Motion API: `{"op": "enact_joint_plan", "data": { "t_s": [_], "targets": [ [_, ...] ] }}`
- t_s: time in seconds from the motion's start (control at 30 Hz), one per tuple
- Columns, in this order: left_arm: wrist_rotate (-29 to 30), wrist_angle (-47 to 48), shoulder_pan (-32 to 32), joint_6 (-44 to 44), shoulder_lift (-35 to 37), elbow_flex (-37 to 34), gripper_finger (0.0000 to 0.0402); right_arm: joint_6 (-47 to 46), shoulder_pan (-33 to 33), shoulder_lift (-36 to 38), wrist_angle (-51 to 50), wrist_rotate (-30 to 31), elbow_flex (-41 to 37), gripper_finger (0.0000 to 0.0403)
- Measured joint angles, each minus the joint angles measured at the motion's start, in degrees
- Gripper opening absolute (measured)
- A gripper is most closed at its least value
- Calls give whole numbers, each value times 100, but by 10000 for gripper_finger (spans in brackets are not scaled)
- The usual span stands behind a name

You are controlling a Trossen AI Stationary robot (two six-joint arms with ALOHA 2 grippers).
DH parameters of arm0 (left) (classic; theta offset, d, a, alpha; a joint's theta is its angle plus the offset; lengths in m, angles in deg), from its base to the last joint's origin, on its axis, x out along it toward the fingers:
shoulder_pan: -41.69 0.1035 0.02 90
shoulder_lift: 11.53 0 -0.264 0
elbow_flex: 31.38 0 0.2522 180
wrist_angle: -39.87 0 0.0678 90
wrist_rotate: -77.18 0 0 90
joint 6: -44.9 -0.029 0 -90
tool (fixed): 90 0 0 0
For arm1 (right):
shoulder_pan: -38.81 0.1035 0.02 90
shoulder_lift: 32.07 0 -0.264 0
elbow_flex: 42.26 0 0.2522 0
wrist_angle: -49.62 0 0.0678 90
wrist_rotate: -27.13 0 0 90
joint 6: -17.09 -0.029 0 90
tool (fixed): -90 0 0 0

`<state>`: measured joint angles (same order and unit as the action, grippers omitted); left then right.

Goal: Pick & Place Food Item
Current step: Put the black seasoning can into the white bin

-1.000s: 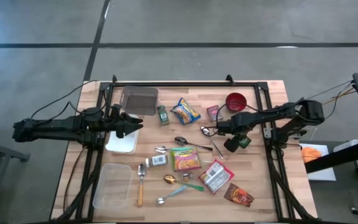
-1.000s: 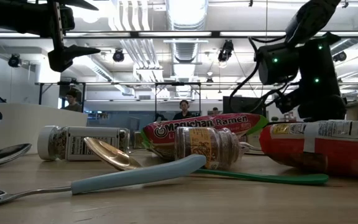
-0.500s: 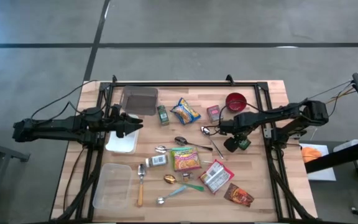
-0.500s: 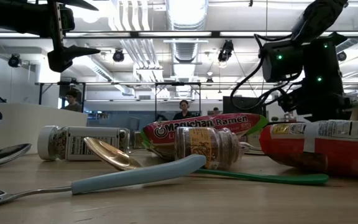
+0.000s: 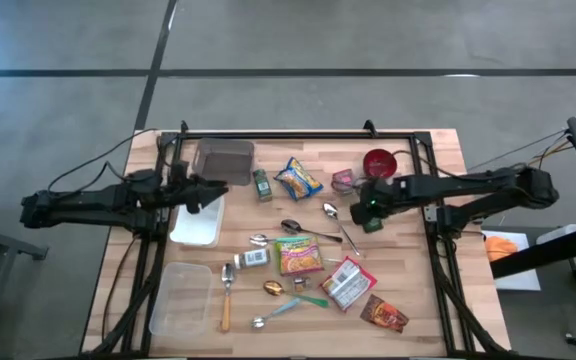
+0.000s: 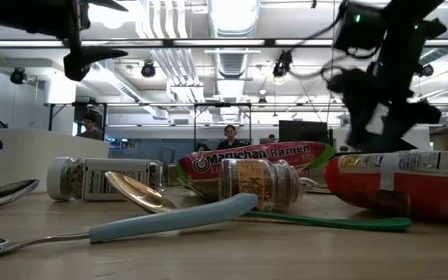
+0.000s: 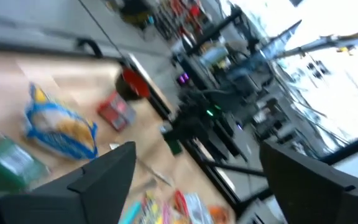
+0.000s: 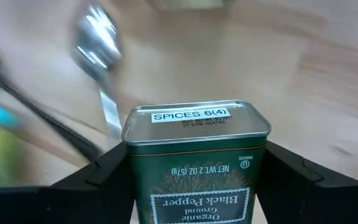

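Note:
A green tin of black pepper sits between the fingers of my right gripper, which is shut on it. In the high view that gripper hangs over the table's right half, near a red bowl, with the tin showing green beneath it. In the low view it is high at the right, blurred. My left gripper stands open and level above the white tray. Its two fingers are wide apart with nothing between them. My right gripper pinches the tin by its two narrow sides, one finger on each. The fingers come from above, slanting steeply down. The tin is lifted clear of the table, and its end with a white sticker faces up, toward the wrist camera.
Below the tin lie spoons. Nearby are a pink packet, a chips bag, another green tin, a ramen packet, a red-and-white pouch, a spice jar, a dark box and a clear container.
My right gripper has risen from the table with the green tin between its fingers, and its wrist has rolled. In the high view it has gone a little toward the far edge and the red bowl. The tin now hangs clear of the wood.

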<state>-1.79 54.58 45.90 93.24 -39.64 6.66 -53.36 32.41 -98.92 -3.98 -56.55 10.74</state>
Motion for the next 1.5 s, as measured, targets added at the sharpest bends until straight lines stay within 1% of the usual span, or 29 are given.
{"op": "enact_joint_plan", "data": {
  "t_s": [0.13, 0.27, 0.37, 0.43, 0.57, 0.63, 0.73, 0.9, 0.97, 1.13, 1.33, 1.5],
  "targets": [
    [524, -4, 0, -521, -219, 169, 294, -990, 0, 448, 785, 582, 0, 249],
    [825, -6, -2, -1016, -777, 431, 272, -1733, -2, 625, 1915, 1358, 0, 249],
    [995, -6, -4, -1331, -1417, 720, 268, -2122, -1, 532, 2929, 1989, 2, 249],
    [1001, -8, -2, -1510, -1892, 959, 268, -2253, -4, 376, 3618, 2330, 4, 249],
    [1087, -33, -2, -1990, -2807, 1481, 282, -2418, -4, -97, 5026, 2696, 35, 249],
    [1261, -31, -4, -2216, -3240, 1784, 298, -2539, -4, -379, 5523, 2713, 128, 249],
    [1524, -22, -2, -2659, -3804, 2209, 330, -2567, -3, -789, 6004, 2715, 337, 249],
    [1558, -43, -15, -3463, -4591, 2880, 385, -2493, 0, -1240, 6280, 2708, 777, 249],
    [1558, -22, -51, -3741, -4839, 3084, 396, -2387, -2, -1339, 6291, 2681, 949, 249],
    [1558, -34, -206, -4443, -5249, 3519, 383, -2197, -22, -1399, 6285, 2481, 1173, 249],
    [1562, -156, -251, -4733, -5470, 3767, 381, -2071, -26, -1351, 6308, 2186, 1309, 249],
    [1557, -281, -264, -4875, -5475, 3894, 381, -2106, -23, -1384, 6268, 1906, 1327, 249]
  ]
}}
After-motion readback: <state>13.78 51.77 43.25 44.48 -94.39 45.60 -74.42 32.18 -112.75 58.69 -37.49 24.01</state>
